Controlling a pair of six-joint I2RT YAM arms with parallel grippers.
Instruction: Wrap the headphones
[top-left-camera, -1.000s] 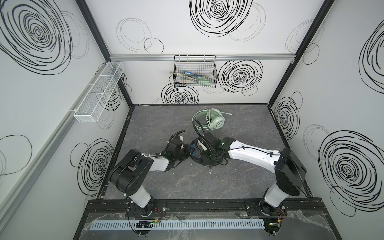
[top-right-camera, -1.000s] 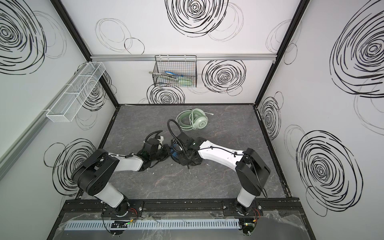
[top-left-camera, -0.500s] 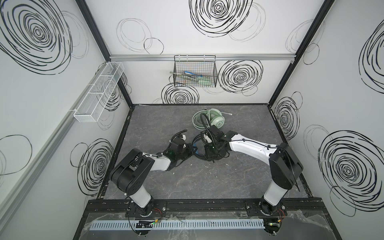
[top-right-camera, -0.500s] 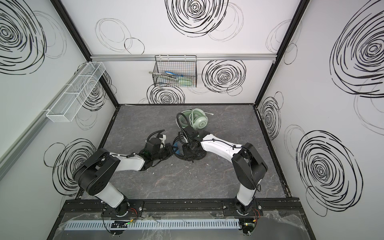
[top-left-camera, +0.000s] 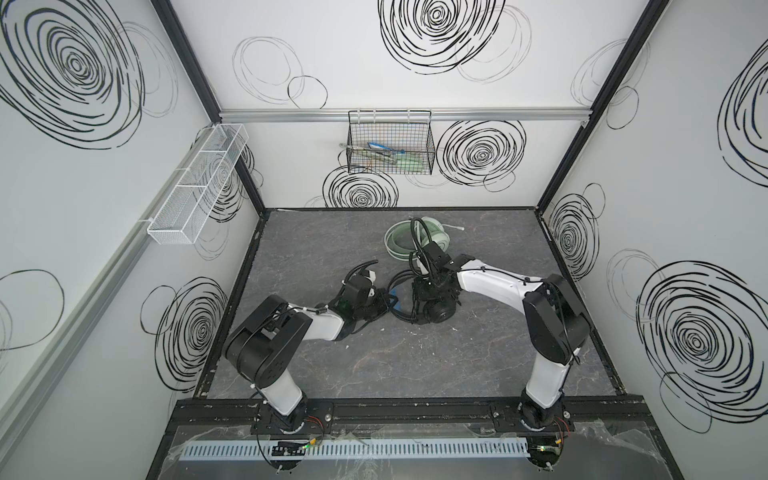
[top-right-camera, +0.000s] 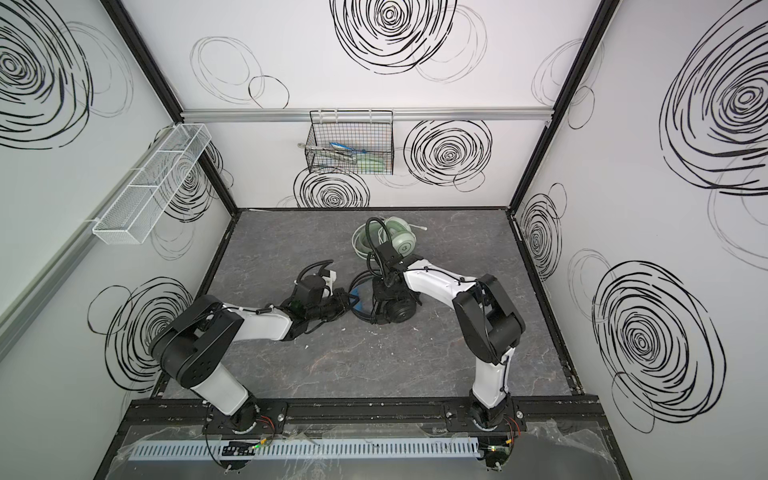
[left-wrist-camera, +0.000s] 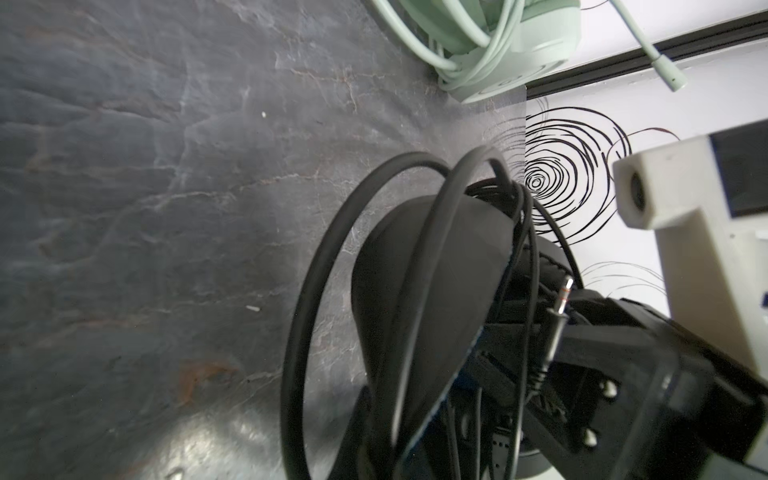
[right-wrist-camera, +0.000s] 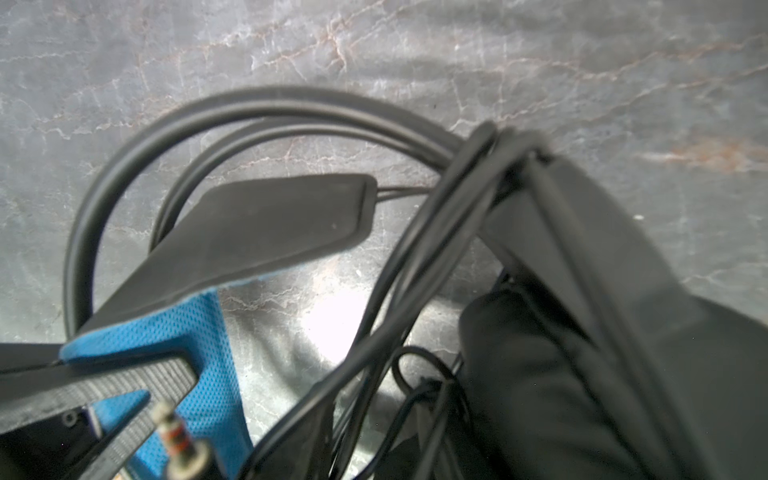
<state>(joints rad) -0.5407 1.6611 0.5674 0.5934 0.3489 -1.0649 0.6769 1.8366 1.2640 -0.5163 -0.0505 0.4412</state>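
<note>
Two headsets lie on the tabletop (top-left-camera: 374, 365): the black headset (top-left-camera: 438, 314) near the middle, and the mint-green headset (top-left-camera: 432, 237) at 12 o'clock from it, its cord wound around it. From 9 o'clock the left pincer (top-left-camera: 384, 300) is pressed together on the black one's blue-padded strap (right-wrist-camera: 174, 332). Over the black earcup hangs the right pincer (top-left-camera: 422, 297); spread or pinching, I cannot tell. The jack plug (left-wrist-camera: 557, 316) stands just beside it.

**Two headsets, one wound, one loose**

The black headset (top-left-camera: 437, 314), blue mesh lining its headband, sits mid-way on the grey tabletop (top-left-camera: 332, 249), its thin black cord (left-wrist-camera: 528, 249) looped loosely about it; the mint-green headset (top-left-camera: 434, 233) lies just behind it, its pale cord (left-wrist-camera: 469, 54) coiled round.
</note>
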